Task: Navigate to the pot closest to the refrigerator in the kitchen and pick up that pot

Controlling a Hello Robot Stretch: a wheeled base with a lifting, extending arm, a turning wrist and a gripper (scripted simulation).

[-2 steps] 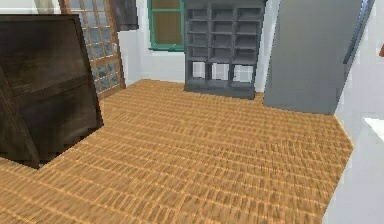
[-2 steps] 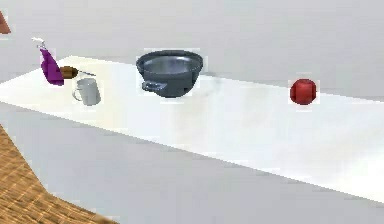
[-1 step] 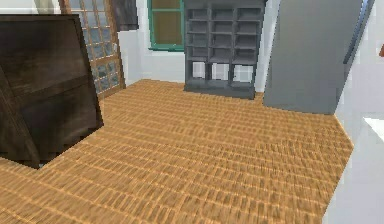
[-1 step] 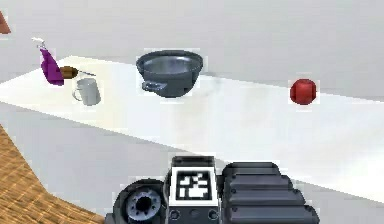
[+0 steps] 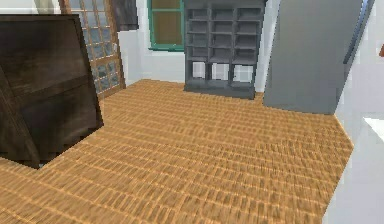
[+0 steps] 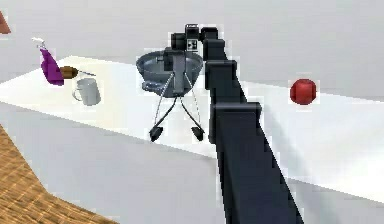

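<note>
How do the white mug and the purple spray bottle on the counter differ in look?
The mug is white, the spray bottle purple. The mug is squat with a side handle; the spray bottle is taller and slim, with a nozzle on top. Both stand on the white counter, near each other.

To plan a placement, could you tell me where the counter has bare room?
Bare counter lies between the arm and the apple, and along its front between the mug and the gripper. The arm side view's left is crowded: purple spray bottle, brown dish, mug.
</note>
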